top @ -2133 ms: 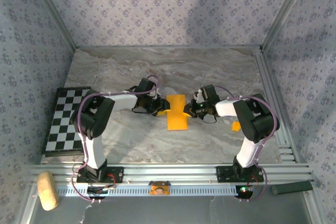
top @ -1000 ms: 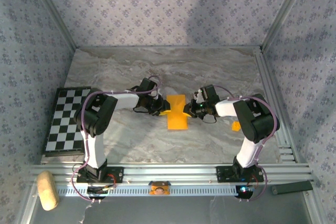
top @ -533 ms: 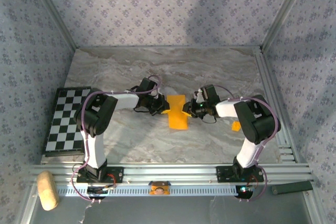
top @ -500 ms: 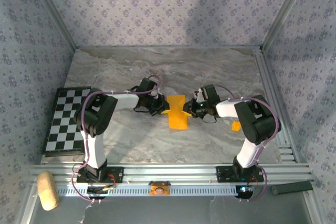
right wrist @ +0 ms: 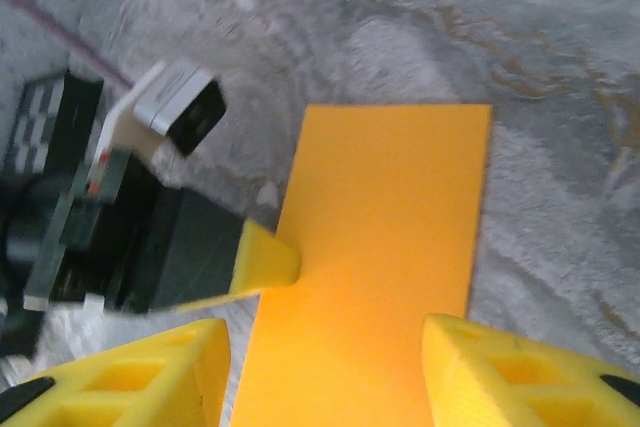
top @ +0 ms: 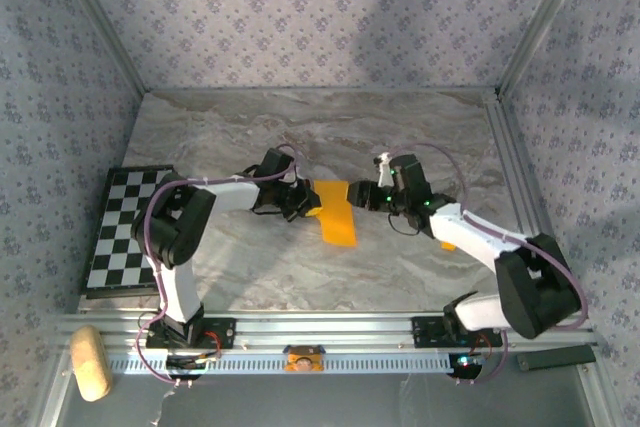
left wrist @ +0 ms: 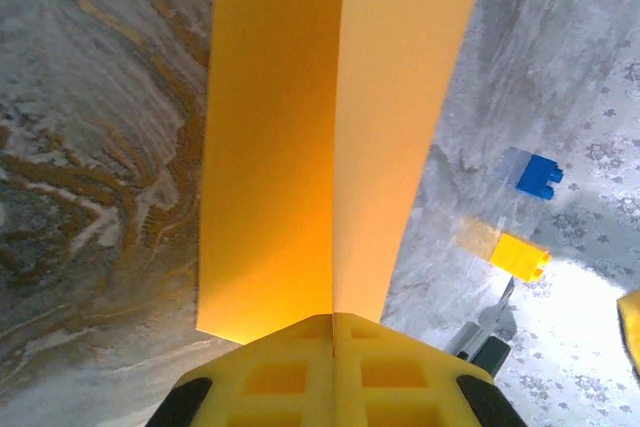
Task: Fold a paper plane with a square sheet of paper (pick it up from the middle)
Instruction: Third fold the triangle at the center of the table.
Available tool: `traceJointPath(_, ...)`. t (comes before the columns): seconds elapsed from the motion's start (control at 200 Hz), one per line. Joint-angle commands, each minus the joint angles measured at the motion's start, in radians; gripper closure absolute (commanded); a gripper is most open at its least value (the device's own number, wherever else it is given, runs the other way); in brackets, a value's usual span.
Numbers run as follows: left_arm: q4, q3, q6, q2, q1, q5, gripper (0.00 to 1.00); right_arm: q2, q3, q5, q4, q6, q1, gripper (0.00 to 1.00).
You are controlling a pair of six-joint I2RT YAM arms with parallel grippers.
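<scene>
Folded sheet of paper (top: 338, 219), orange-yellow, on bench (top: 420, 127); my left tool (left wrist: 333, 325) clamped on one edge, my right tool (right wrist: 325, 337) jaws apart at the opposite edge

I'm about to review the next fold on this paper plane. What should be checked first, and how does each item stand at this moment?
1. Left gripper shut on the sheet of paper: ok, its pads meet on one edge.
2. Right gripper open: ok, jaws stand apart with the sheet seen between them.
3. Right fingers free of the paper: cannot tell.
4. Sheet folded into a narrow strip: ok.
5. Layers lined up edge to edge: cannot tell.
6. Chequered board apart from the sheet: ok, it lies at the left edge of the table.
</scene>
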State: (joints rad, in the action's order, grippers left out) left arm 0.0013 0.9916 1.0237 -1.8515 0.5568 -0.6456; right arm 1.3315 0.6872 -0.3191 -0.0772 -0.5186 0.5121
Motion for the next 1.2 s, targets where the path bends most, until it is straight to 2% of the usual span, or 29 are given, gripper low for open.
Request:
traceJointPath(0.0,-0.015,-0.004,0.021,0.031,-0.004,0.001,0.98,-0.054,-0.042,0.187,0.021,0.287,0.145,0.45)
traceJointPath(0.085,-0.017,-0.003,0.024,0.031,-0.005,0.004,0.98,-0.074,-0.064,0.239,-0.012,0.435,0.251,0.45)
traceJointPath(0.195,-0.02,0.0,0.023,0.031,-0.005,0.008,0.98,-0.076,-0.08,0.288,-0.043,0.524,0.348,0.46)
traceJointPath(0.315,-0.027,0.005,0.017,0.029,-0.007,0.01,0.98,-0.044,-0.115,0.445,-0.111,0.649,0.487,0.46)
traceJointPath(0.495,-0.03,0.002,0.016,0.031,-0.009,0.011,0.98,0.048,-0.105,0.653,-0.159,0.671,0.591,0.45)
traceJointPath(0.6,-0.03,0.0,0.015,0.032,-0.01,0.009,0.98,0.104,-0.106,0.749,-0.2,0.681,0.614,0.45)
traceJointPath(0.84,-0.041,0.005,0.006,0.031,-0.014,0.006,0.98,0.197,-0.097,0.837,-0.226,0.677,0.638,0.48)
traceJointPath(1.114,-0.04,0.004,0.004,0.031,-0.018,0.003,0.98,0.214,-0.111,0.844,-0.242,0.661,0.635,0.6)
traceJointPath(1.199,-0.04,0.004,0.002,0.031,-0.017,0.001,0.98,0.214,-0.108,0.838,-0.237,0.657,0.635,0.67)
